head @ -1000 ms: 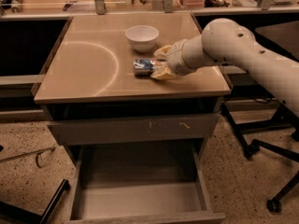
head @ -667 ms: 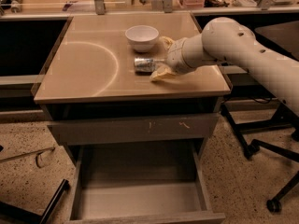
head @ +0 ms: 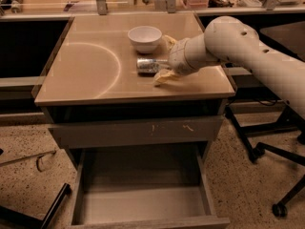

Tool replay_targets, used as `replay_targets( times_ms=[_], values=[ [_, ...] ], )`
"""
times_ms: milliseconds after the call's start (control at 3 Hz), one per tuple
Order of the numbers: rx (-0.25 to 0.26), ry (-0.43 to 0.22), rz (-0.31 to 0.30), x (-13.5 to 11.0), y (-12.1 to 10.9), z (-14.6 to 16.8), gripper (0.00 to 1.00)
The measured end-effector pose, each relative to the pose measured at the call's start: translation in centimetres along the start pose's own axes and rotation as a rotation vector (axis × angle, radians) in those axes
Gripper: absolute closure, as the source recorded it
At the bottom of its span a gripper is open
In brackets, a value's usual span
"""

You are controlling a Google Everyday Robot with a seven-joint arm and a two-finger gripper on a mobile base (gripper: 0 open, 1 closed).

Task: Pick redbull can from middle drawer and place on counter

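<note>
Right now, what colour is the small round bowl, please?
White bowl, camera view; tool at the slim silver can.

Warm, dim light all over, with a pale sheen on the counter (head: 95,75). The gripper (head: 163,59), over the counter's right side, glows yellowish; deep shadow fills the drawer (head: 143,205) at its back.

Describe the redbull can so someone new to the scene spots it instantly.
On the tan counter atop the grey drawer cabinet, look just in front of the white bowl. The redbull can lies on its side there, its end between the gripper's open fingers: the only slim, shiny silver thing.
</note>
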State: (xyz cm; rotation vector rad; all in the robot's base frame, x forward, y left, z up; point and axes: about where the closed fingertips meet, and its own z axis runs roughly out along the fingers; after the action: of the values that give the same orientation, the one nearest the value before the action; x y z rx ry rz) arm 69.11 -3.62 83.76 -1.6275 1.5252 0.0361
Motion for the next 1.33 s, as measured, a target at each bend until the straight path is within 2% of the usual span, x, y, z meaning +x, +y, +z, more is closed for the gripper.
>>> replay_targets(
  times_ms=[667,1000,1333],
  values=[
    [0.022,0.026,0.001,0.2,-0.4,-1.1,0.00],
    [0.083,0.068,-0.039,-1.7,-0.8,-5.0,0.00],
    [0.216,0.167,-0.103,-4.6,-0.7,-12.9,0.00]
  ],
)
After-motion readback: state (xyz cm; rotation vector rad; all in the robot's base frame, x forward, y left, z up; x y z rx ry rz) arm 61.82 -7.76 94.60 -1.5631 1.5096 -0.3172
